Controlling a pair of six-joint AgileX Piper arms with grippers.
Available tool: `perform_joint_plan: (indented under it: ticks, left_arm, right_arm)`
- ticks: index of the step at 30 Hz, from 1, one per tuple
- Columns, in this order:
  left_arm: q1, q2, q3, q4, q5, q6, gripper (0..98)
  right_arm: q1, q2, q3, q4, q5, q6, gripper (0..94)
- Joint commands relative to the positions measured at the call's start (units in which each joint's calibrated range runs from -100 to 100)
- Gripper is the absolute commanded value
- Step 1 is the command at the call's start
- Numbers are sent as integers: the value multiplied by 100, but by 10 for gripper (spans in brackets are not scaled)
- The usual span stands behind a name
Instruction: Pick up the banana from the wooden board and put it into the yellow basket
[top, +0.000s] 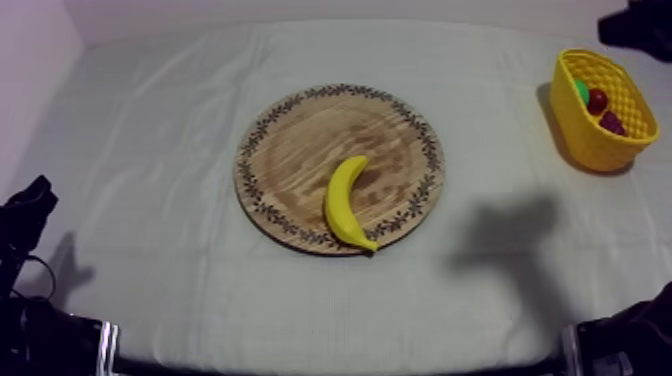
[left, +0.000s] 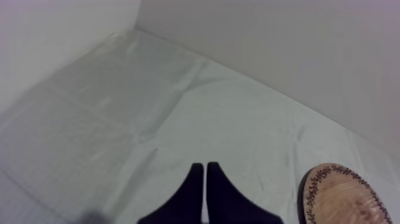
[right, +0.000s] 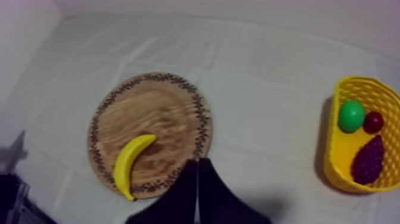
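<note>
Hovering by the yellow basket, right gripper (right: 197, 161) — fingers pressed together, like left gripper (left: 205, 165) — sits aslant, well away from the banana (right: 123, 165).

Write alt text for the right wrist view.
A banana lies on the round wooden board near its rim, well away from the right gripper, shut on nothing. The yellow basket, apart on the cloth, holds a green fruit, a small red fruit and grapes.
</note>
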Motion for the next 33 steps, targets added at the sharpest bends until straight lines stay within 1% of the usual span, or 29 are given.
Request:
perform_joint_plan:
  ticks: [1, 6, 10, 17, 21, 23, 25, 29, 31, 33]
  left_arm:
    - [-1, 4, 0, -2, 0, -1, 1]
    - [-1, 4, 0, -2, 0, -1, 1]
    - [-1, 4, 0, -2, 0, -1, 1]
    - [-1, 4, 0, -2, 0, -1, 1]
    - [-1, 4, 0, -2, 0, -1, 1]
    - [-1, 4, 0, -2, 0, -1, 1]
    - [-1, 4, 0, -2, 0, -1, 1]
    - [-1, 4, 0, -2, 0, -1, 1]
    - [-1, 4, 0, -2, 0, -1, 1]
    - [-1, 4, 0, -2, 0, -1, 1]
  right_arm:
    - [-184, 917, -937, -12, 176, -106, 2]
    - [-441, 1909, -1650, -143, 409, -221, 2]
    - [-692, 2588, -2064, -185, 528, -310, 2]
    - [-1099, 3464, -2320, -205, 385, -462, 8]
    - [-1286, 3877, -2416, -191, 370, -592, 50]
    - [-1350, 4047, -2411, -184, 319, -659, 110]
    - [-1405, 4179, -2313, -174, 194, -721, 201]
    - [-1511, 4349, -1878, -143, -186, -821, 461]
    - [-1560, 4452, -1699, -126, -288, -872, 562]
    - [-1597, 4580, -1587, -114, -327, -926, 636]
